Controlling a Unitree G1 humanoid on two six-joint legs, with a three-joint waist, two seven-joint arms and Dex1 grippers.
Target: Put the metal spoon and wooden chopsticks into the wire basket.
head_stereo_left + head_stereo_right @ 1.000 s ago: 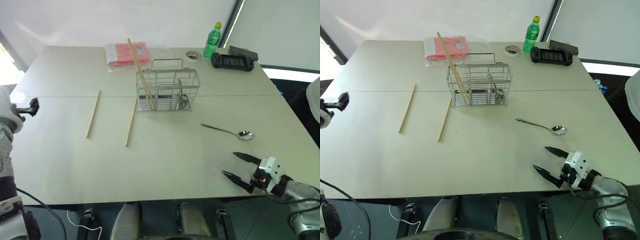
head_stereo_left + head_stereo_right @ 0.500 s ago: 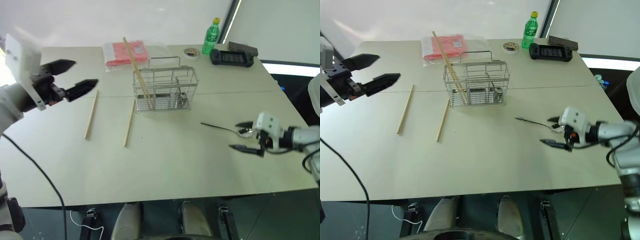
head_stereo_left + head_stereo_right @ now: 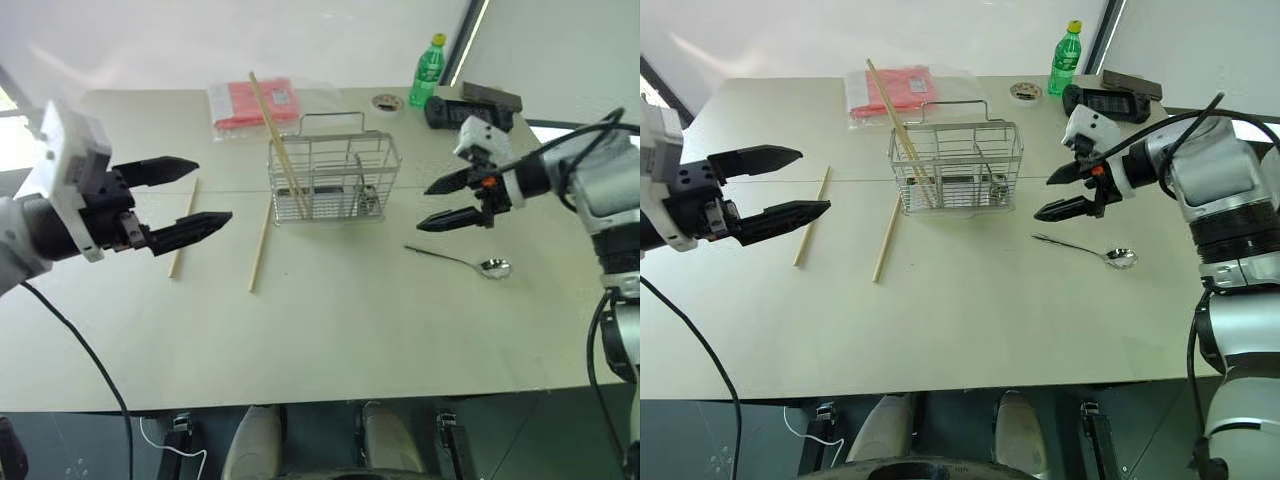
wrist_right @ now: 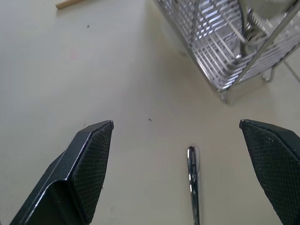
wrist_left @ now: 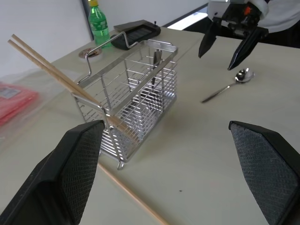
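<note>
The wire basket (image 3: 335, 180) stands on the table at the middle back, with wooden chopsticks (image 3: 275, 135) leaning out of its left end. Two more chopsticks lie flat to its left, one (image 3: 185, 228) farther out and one (image 3: 261, 245) close by. The metal spoon (image 3: 460, 260) lies to the basket's right front, bowl to the right. My left gripper (image 3: 213, 190) hovers open above the outer chopstick, pointing toward the basket. My right gripper (image 3: 423, 209) hangs open just right of the basket, above the spoon's handle (image 4: 192, 187); nothing is between its fingers.
A red packet (image 3: 255, 105) in clear wrap lies behind the basket. A green bottle (image 3: 425, 75), a small round lid (image 3: 386, 102) and a black controller (image 3: 465, 118) stand at the back right. The table's front half (image 3: 330, 340) is bare.
My left gripper swung in from the left edge to above the outer chopstick. My right gripper rose from the front right edge, past the spoon, to beside the basket. Both stayed open.
</note>
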